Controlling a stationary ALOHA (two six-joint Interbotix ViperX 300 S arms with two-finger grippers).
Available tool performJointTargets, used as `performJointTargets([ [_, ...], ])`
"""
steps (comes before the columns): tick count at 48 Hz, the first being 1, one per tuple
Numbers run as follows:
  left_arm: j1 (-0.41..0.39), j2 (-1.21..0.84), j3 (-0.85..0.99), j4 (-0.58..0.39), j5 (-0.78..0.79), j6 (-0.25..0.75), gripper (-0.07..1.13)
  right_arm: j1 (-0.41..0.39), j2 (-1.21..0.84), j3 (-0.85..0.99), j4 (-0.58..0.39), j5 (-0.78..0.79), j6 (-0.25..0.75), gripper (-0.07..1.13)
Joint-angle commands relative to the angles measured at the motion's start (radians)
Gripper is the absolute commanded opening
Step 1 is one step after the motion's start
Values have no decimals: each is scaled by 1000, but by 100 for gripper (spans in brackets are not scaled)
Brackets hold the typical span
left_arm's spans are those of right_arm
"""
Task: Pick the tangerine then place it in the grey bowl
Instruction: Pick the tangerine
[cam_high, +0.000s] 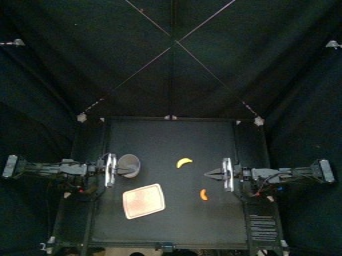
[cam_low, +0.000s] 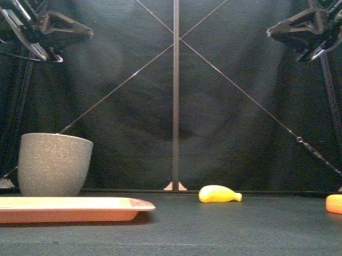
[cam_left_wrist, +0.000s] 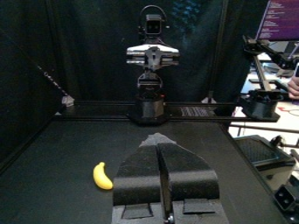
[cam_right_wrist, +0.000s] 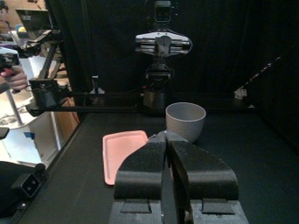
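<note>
The grey cup (cam_high: 130, 166) stands behind the pink tray (cam_high: 143, 203); I cannot see inside the cup. My left pincer (cam_left_wrist: 162, 149) and right pincer (cam_right_wrist: 170, 144) are both squeezed closed, holding nothing. The tangerine (cam_high: 205, 195) lies near my right pincer, a bit in front of it.

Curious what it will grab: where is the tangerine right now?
In the top view the tangerine lies right of the pink tray, in front of the banana, close to the right gripper.
</note>
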Motion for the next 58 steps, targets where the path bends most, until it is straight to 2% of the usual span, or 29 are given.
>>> performJointTargets([
  [1, -2, 14, -20, -20, 43, -2, 11, -2, 25, -14, 21, 0, 20, 4],
  [9, 0, 14, -40, -44, 127, 0, 10, -11, 67, -35, 117, 17, 57, 5],
  [22, 6, 14, -57, -48, 202, 3, 10, 12, 178, -118, 310, 184, 166, 8],
  [27, 8, 14, -52, -44, 204, 3, 10, 8, 225, -132, 390, 276, 225, 22],
  [36, 15, 14, -52, -43, 204, 5, 10, -8, 276, -121, 472, 365, 318, 72],
  [41, 20, 14, -49, -43, 204, 5, 10, -2, 291, -103, 514, 419, 391, 93],
  [43, 23, 14, -46, -43, 204, 5, 10, 3, 293, -97, 552, 463, 436, 96],
  [50, 35, 14, -37, -41, 204, 5, 10, 49, 296, -64, 655, 575, 572, 94],
  [58, 58, 14, -35, -41, 204, 6, 10, 58, 304, -58, 643, 696, 667, 93],
])
